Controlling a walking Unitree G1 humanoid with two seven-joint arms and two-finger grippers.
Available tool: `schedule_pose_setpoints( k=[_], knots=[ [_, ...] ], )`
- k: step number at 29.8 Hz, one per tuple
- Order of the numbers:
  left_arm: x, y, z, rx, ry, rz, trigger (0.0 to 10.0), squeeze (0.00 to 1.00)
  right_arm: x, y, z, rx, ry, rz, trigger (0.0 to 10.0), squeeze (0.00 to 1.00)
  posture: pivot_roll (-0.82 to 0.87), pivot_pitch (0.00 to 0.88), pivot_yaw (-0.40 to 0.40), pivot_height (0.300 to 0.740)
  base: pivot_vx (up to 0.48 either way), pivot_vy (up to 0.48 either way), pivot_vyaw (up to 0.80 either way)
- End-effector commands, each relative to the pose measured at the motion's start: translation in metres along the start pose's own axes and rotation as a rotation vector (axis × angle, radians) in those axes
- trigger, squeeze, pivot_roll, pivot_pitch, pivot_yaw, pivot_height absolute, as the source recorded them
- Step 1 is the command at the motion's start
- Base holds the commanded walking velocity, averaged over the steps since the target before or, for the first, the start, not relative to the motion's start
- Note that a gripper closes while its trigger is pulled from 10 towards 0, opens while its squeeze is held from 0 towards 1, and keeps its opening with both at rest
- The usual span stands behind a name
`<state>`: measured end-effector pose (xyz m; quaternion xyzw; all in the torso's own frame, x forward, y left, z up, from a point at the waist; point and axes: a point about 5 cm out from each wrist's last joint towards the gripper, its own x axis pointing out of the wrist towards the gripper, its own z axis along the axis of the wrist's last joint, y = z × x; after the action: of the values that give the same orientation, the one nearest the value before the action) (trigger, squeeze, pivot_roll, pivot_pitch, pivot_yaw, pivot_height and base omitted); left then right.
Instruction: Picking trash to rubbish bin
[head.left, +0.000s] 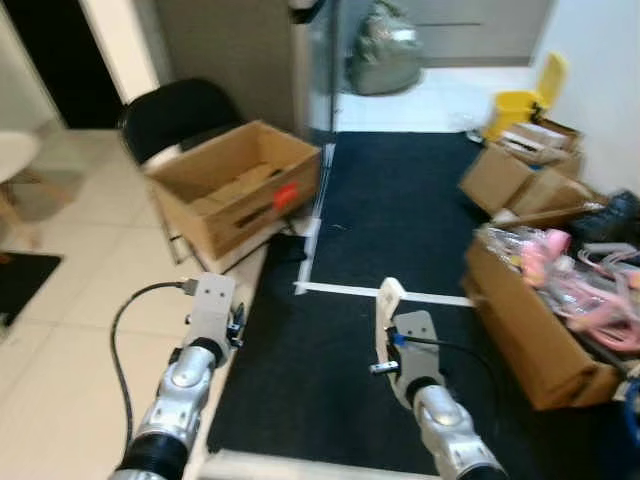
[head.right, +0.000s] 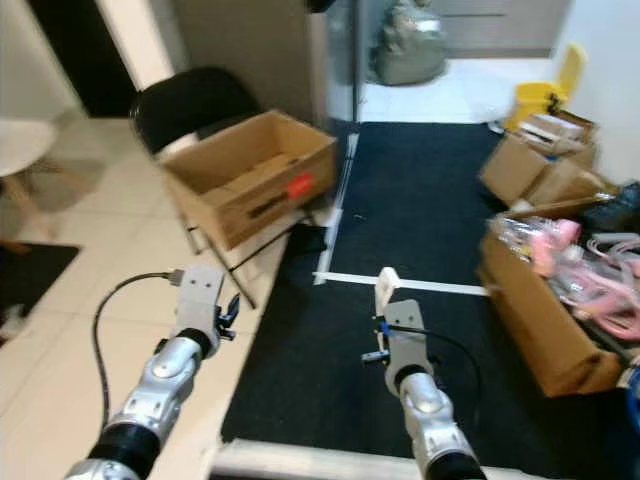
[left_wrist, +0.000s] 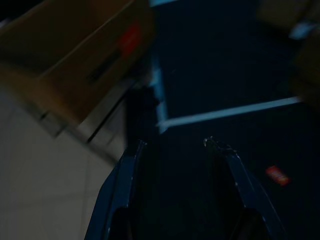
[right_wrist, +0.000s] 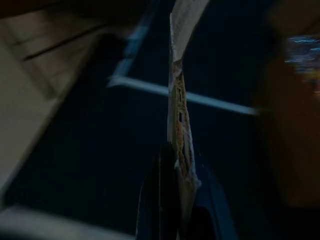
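Right wrist view is showing the right gripper (right_wrist: 181, 165) with its two black fingers (right_wrist: 155, 200) pressing together on a thin piece of cardboard trash (right_wrist: 181, 95). The trash is sticking up and out past the fingertips, pale at the top and brown along its edge. From the head, the same trash (head.left: 387, 300) is standing up in front of the right arm, over the black mat (head.left: 390, 230) and near the white tape line (head.left: 385, 292).

The left gripper (left_wrist: 172, 145) is holding nothing, and its two fingers (left_wrist: 125, 175) are sitting wide apart. Below it, a small red scrap (left_wrist: 277, 175) is lying on the dark mat. The left arm is reaching forward over the edge where the mat is meeting the pale tile floor (head.left: 80, 300).

An open cardboard box (head.left: 235, 185) with a red sticker is sitting on a black chair (head.left: 175, 115) ahead on the left. More boxes (head.left: 525, 320) with pink things in them are sitting along the right side. A yellow bin (head.left: 520, 105) is standing far off by the wall, well apart from both grippers.
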<state>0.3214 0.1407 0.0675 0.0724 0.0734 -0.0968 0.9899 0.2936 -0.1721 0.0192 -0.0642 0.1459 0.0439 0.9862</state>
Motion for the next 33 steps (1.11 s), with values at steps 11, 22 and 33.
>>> schedule_pose_setpoints(
  k=[11,22,33],
  knots=[
    [-0.0076,0.0065,-0.0117,-0.002,0.039,0.018,10.0,0.0,-0.003,0.0028,-0.007,0.024,0.025,-0.018,10.0,0.0,0.0,0.095,0.079,0.74,0.374,0.0,-0.35],
    [-0.0094,0.0055,-0.0128,-0.001,0.044,0.011,10.0,0.0,-0.0061,0.0008,-0.0109,0.032,0.031,-0.032,10.0,0.0,0.0,0.101,0.081,0.74,0.377,0.0,0.0],
    [-0.01,0.0056,-0.0135,0.0,0.047,0.01,10.0,0.0,-0.0064,0.0014,-0.011,0.033,0.029,-0.027,10.0,0.0,0.0,0.102,0.081,0.74,0.378,0.0,0.0]
  ],
)
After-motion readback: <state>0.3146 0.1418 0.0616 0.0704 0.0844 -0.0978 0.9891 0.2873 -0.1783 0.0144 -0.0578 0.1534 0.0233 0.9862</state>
